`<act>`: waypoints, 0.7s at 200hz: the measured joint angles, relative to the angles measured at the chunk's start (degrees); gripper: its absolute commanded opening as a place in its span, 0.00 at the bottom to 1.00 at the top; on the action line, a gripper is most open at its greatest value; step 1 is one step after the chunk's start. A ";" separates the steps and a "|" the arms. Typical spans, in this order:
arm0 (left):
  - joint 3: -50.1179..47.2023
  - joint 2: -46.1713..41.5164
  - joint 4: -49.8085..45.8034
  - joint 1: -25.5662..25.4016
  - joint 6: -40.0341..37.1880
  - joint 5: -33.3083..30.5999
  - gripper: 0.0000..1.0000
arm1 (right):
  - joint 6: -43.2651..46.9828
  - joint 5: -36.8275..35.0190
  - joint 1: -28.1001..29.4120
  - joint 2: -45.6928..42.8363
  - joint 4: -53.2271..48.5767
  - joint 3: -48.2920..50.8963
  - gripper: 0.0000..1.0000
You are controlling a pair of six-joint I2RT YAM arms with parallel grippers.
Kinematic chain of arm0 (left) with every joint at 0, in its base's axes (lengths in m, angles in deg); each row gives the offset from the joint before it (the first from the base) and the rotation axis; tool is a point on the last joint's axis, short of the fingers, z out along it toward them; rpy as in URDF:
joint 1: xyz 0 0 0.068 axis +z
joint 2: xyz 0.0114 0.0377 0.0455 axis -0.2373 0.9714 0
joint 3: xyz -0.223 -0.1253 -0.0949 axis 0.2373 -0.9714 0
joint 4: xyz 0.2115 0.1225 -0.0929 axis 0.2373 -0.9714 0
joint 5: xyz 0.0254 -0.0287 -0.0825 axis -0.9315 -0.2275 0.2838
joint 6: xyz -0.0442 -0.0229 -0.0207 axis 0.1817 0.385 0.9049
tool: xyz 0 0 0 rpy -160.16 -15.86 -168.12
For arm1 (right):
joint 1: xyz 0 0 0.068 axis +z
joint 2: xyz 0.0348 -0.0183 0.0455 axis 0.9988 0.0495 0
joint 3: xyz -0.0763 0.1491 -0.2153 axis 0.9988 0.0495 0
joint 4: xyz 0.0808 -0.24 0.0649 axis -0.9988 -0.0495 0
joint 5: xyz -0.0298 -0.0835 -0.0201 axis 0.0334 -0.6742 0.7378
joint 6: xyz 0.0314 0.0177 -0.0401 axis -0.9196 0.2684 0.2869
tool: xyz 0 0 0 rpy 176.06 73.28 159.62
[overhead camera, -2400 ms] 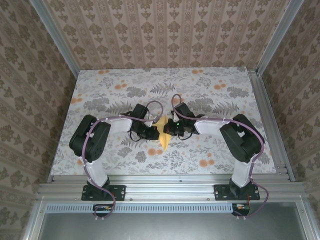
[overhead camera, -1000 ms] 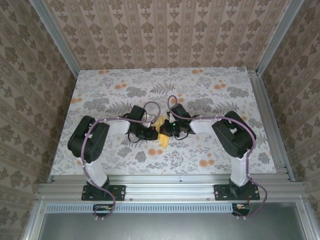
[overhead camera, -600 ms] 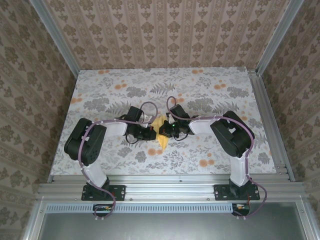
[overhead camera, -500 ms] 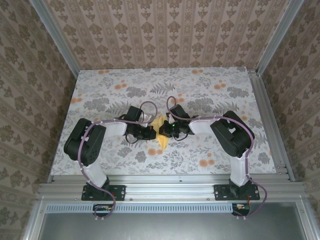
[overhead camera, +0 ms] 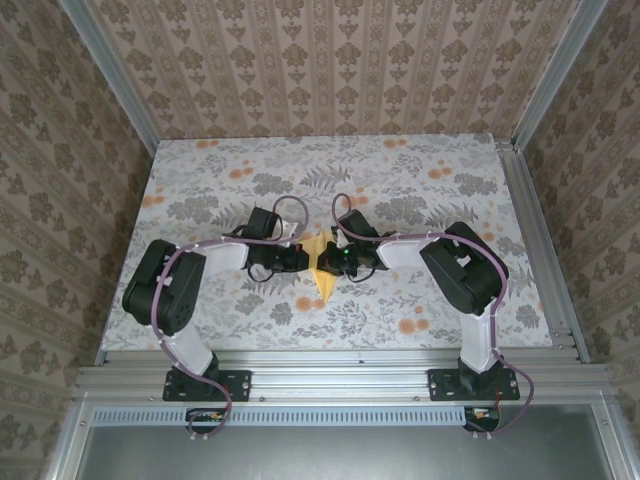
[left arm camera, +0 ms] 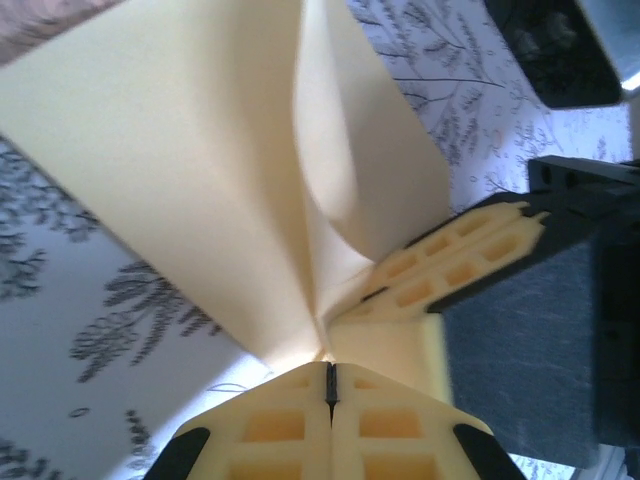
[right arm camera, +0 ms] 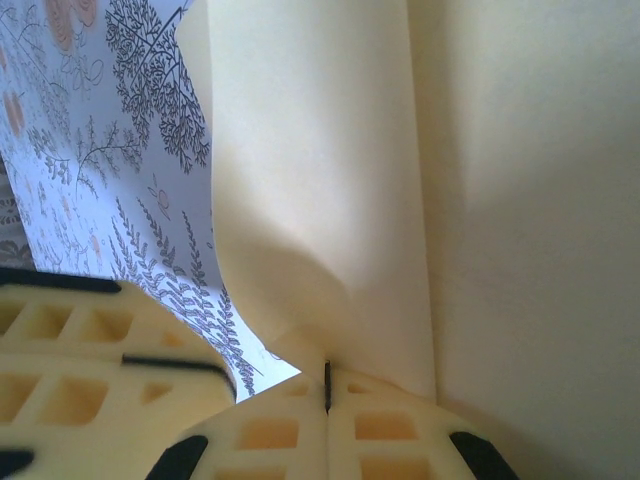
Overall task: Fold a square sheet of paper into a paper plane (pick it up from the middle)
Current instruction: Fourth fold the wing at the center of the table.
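Observation:
The mustard-yellow square sheet of paper (overhead camera: 322, 268) is folded into a narrow wedge with its point toward the near edge, and it hangs just above the table's middle. My left gripper (overhead camera: 303, 259) pinches it from the left and my right gripper (overhead camera: 331, 262) from the right, tips almost meeting. In the left wrist view the left gripper (left arm camera: 330, 372) is shut on a crease of the paper (left arm camera: 200, 150), with the right gripper's fingers (left arm camera: 450, 262) close by. In the right wrist view the right gripper (right arm camera: 327, 378) is shut on the paper's (right arm camera: 400, 150) folded edge, with the left gripper's fingers (right arm camera: 80, 380) at lower left.
The table (overhead camera: 430, 210) carries a grey leaf print with small orange flower prints (overhead camera: 304, 303). Patterned walls close it in on three sides, behind metal corner posts (overhead camera: 108, 70). Both arms bend inward from their bases at the near rail (overhead camera: 340, 370).
The left arm's elbow has swung outward to the left. Both grippers and the paper have hardly moved. Both grips stay shut.

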 measured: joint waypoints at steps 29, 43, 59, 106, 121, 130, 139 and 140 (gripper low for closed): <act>0.96 2.49 0.17 1.03 0.35 -0.68 0.00 | 0.02 0.00 0.07 0.00 -0.02 0.00 0.00; 1.77 3.76 0.33 1.01 0.37 -0.87 0.00 | 0.02 0.02 0.11 0.00 -0.02 0.00 0.00; 2.21 4.68 0.52 0.96 0.37 -0.96 0.00 | 0.02 0.00 0.15 0.00 -0.02 0.00 0.00; 2.69 4.98 0.72 0.96 0.37 -1.01 0.00 | 0.02 0.02 0.15 0.00 -0.09 -0.22 0.00; 2.75 5.33 0.92 0.98 0.35 -0.79 0.00 | 0.02 0.02 0.15 0.00 -0.07 -0.44 0.00; 2.82 5.49 0.94 0.98 0.35 -0.63 0.00 | 0.02 0.02 0.15 0.00 -0.07 -0.52 0.00; 2.84 5.53 0.94 0.98 0.35 -0.55 0.00 | 0.02 0.02 0.15 0.00 -0.09 -0.59 0.00; 2.84 5.55 0.94 0.98 0.35 -0.55 0.00 | 0.02 0.02 0.15 0.00 -0.09 -0.61 0.00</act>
